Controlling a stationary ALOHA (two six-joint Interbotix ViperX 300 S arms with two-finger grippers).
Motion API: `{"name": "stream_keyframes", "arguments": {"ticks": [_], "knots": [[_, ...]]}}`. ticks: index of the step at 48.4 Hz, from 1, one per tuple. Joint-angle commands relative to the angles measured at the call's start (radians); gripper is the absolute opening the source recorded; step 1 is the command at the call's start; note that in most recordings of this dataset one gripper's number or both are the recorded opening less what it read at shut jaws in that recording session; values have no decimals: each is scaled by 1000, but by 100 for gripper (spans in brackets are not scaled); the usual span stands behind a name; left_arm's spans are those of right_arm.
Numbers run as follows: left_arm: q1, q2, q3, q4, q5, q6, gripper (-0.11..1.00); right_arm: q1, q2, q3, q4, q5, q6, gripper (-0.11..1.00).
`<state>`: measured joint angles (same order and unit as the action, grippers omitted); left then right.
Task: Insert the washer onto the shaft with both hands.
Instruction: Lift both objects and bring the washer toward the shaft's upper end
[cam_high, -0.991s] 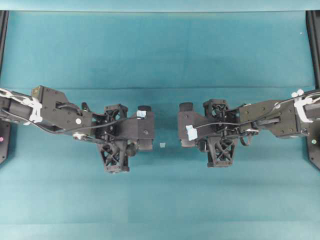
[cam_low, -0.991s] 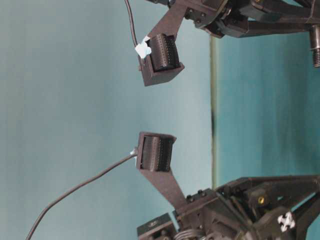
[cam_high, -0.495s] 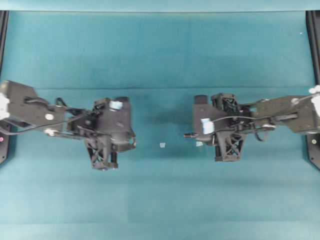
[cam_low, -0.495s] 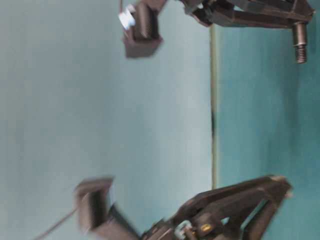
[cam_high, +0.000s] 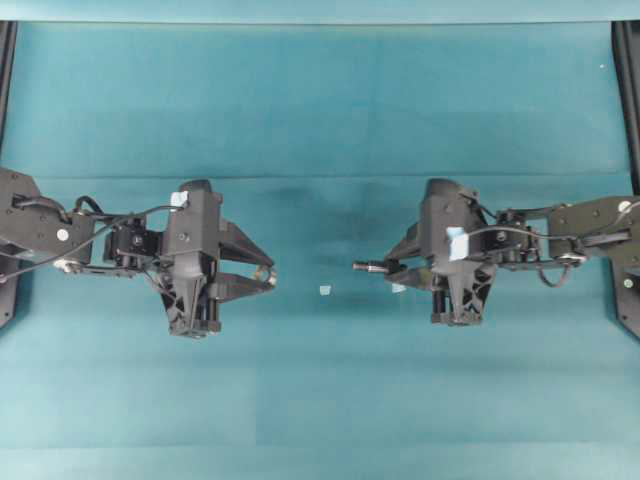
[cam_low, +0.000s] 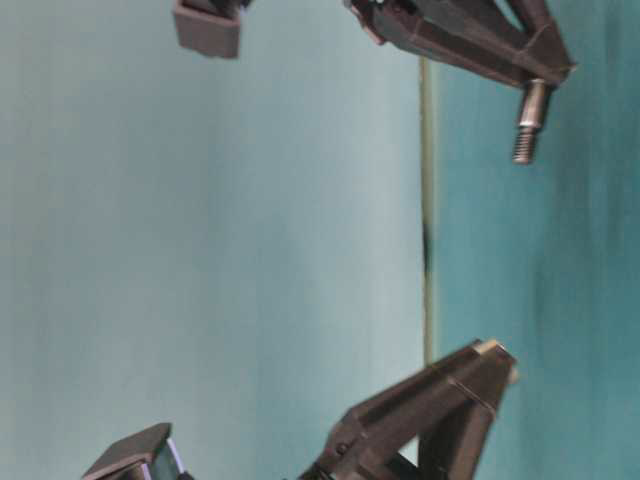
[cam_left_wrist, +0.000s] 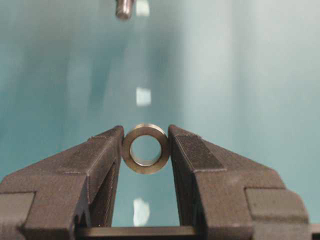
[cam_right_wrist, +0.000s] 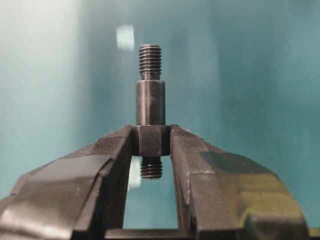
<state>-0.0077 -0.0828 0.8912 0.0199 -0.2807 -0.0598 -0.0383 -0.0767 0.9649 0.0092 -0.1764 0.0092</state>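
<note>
L fingers (cam_left_wrist: 146, 150) grasp small grey metal ring washer (cam_left_wrist: 145, 148); R fingers (cam_right_wrist: 150, 142) grasp dark stepped steel shaft (cam_right_wrist: 150, 102); parts well apart, insertion not yet begun.

Both arms matte black. Left gripper (cam_high: 268, 281): angular wedge fingers (cam_left_wrist: 85, 170) with ribbed inner pads, lattice bracket behind, pale tape tag on the camera housing, thin black cable looping back along the forearm. Right gripper (cam_high: 392, 267): same build, bluish-white tape tag behind the fingers (cam_right_wrist: 210, 175), cable loops, white dots farther back.
</note>
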Motion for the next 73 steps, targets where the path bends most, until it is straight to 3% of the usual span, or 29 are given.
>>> {"name": "stream_keyframes", "arguments": {"ticks": [1,15,29,46,58,73], "knots": [[-2,-11,-12,0,-44,-3,37,8,-28,12,2,-58,37,0],[-3,3,-15,0,-124,-9,37,38,-44,54,2,-150,109,0],[-3,32,-40,0,-222,-12,37,55,-38,51,2,-199,110,0],[-2,64,-84,0,-258,-12,37,54,-31,41,3,-279,110,0],[-5,98,-91,0,-333,-74,37,55,-26,41,12,-310,110,0],[-5,129,-123,0,-341,-77,37,54,-17,35,12,-333,110,0]]}}
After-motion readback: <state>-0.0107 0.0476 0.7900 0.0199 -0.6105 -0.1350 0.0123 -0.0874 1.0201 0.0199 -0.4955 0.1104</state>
